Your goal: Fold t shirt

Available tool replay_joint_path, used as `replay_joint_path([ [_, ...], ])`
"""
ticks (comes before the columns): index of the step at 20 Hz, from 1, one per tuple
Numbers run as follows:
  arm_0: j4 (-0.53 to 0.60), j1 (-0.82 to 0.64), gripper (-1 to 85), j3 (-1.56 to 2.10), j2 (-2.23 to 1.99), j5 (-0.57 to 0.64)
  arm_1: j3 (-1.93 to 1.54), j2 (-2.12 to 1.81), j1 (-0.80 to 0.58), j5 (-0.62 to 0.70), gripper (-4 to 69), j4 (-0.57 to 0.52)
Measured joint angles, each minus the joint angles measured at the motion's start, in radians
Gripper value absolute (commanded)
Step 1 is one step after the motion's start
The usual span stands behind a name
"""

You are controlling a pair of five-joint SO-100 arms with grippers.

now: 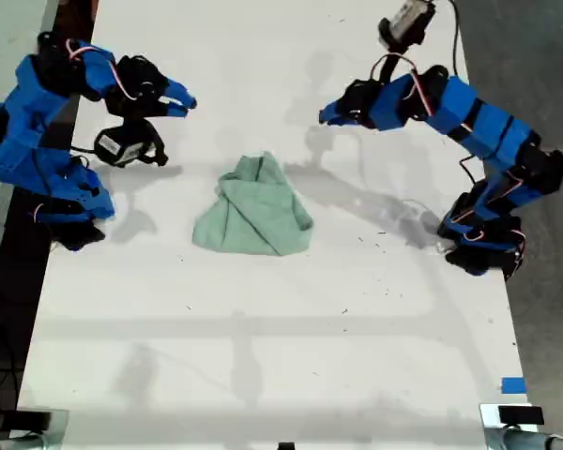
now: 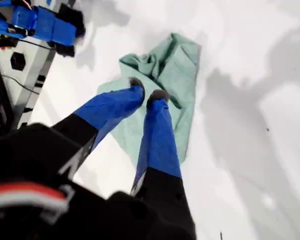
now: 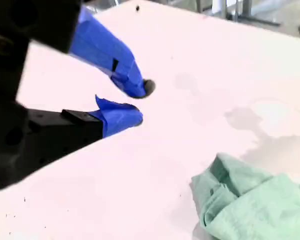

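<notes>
The pale mint-green t shirt (image 1: 258,211) lies bunched in a rough triangle at the middle of the white table (image 1: 263,356). My first gripper (image 1: 327,116) belongs to the arm at the exterior view's right. It hovers above the table just beyond the shirt's far corner. In the first wrist view this gripper (image 2: 147,90) is narrowly open and holds nothing, with the t shirt (image 2: 177,70) behind its tips. My second gripper (image 1: 183,103), on the arm at the exterior view's left, hangs in the air off the shirt. It (image 3: 142,102) is open and empty, clear of the t shirt (image 3: 250,200).
Both arm bases stand at the table's side edges: one (image 1: 66,211) at the exterior view's left, the other (image 1: 483,248) at its right. A blue tape strip (image 1: 512,385) and a metal clamp (image 1: 511,415) mark the near right corner of the exterior view.
</notes>
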State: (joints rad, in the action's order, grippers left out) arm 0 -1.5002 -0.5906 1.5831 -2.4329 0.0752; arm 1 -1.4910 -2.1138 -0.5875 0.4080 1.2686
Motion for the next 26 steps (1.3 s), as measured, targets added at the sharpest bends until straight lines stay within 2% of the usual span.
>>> replay_joint_path([
  [2,-0.006,0.048,-0.1,0.048,-0.184,-0.014,-0.199,-0.29,-0.006,-0.006,1.5,0.025],
  [4,0.049,0.206,-0.1,0.202,-0.385,-0.069,-0.422,-0.607,0.051,-0.032,1.5,0.026],
  [5,0.124,0.31,-0.2,0.331,-0.486,-0.104,-0.532,-0.758,0.107,-0.049,1.6,0.026],
  [8,0.431,0.589,-0.2,0.821,-0.784,-0.164,-0.905,-1.135,0.319,-0.063,1.8,-0.061],
  [10,0.578,0.649,-0.2,1.15,-0.89,-0.156,-1.14,-1.289,0.411,-0.052,1.9,-0.104],
  [11,0.609,0.664,-0.2,1.295,-0.968,-0.126,-1.252,-1.327,0.442,-0.037,1.9,-0.107],
  [14,0.537,0.676,-0.2,1.577,-1.132,-0.095,-1.491,-1.374,0.512,-0.023,1.9,-0.104],
  [17,0.511,0.667,-0.2,1.62,-1.161,-0.092,-1.559,-1.379,0.503,-0.067,1.9,-0.058],
  [19,0.489,0.647,-0.2,1.624,-1.164,-0.092,-1.56,-1.379,0.469,-0.17,1.9,-0.02],
  [22,0.462,0.646,-0.1,1.624,-1.164,-0.092,-1.56,-1.379,0.463,-0.221,1.9,0.008],
  [26,0.443,0.549,-0.1,1.632,-1.164,-0.092,-1.562,-1.379,0.457,-0.27,1.9,0.023],
])
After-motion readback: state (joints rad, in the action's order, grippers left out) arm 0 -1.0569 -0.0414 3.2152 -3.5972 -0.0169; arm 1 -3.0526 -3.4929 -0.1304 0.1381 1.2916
